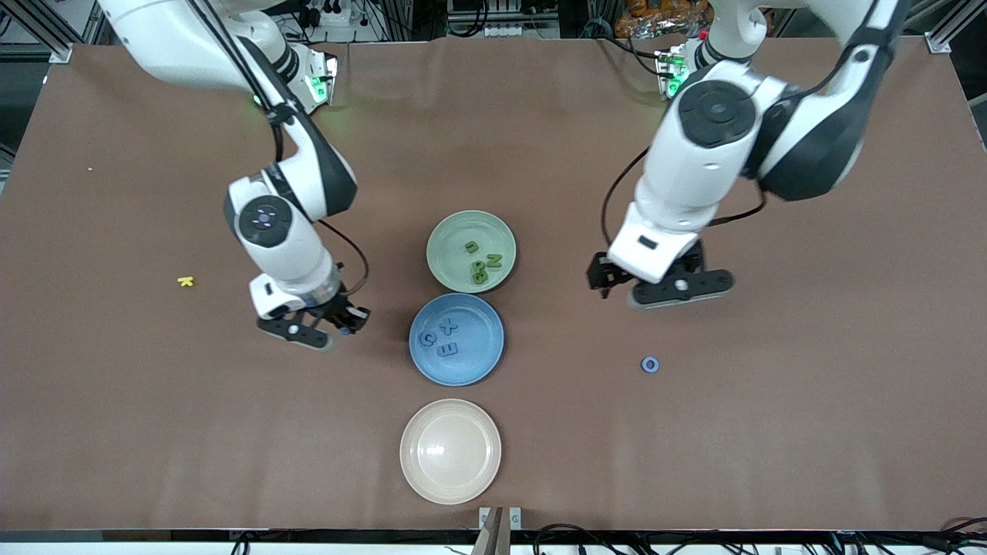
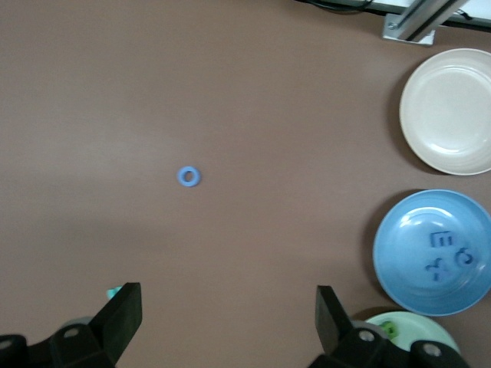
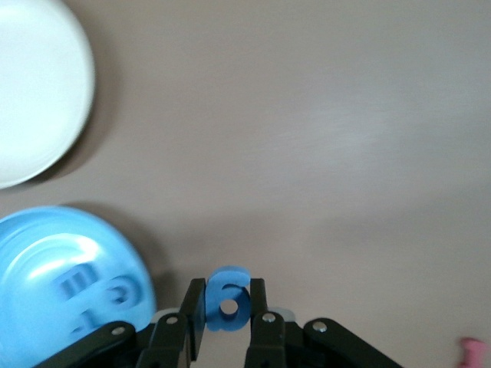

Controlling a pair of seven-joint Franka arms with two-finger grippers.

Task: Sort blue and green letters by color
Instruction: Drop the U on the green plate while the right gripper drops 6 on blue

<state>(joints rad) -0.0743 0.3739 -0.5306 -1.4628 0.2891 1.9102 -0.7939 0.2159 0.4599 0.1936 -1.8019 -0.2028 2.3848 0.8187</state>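
My right gripper (image 3: 228, 307) is shut on a blue 9 (image 3: 228, 299) and holds it over bare table beside the blue plate (image 1: 463, 374), toward the right arm's end; it also shows in the front view (image 1: 340, 321). The blue plate holds blue G (image 1: 426, 338), X (image 1: 448, 327) and E (image 1: 448, 349). The green plate (image 1: 447, 231) holds olive u (image 1: 469, 247), N (image 1: 493, 260), B and one more letter. A blue O (image 1: 650, 364) lies alone on the table. My left gripper (image 2: 226, 307) is open and empty over the table near the O (image 2: 189, 176).
An empty cream plate (image 1: 450, 451) sits nearest the front camera, in line with the other two plates. A yellow K (image 1: 185, 281) lies toward the right arm's end. A small red piece (image 3: 472, 351) shows at the edge of the right wrist view.
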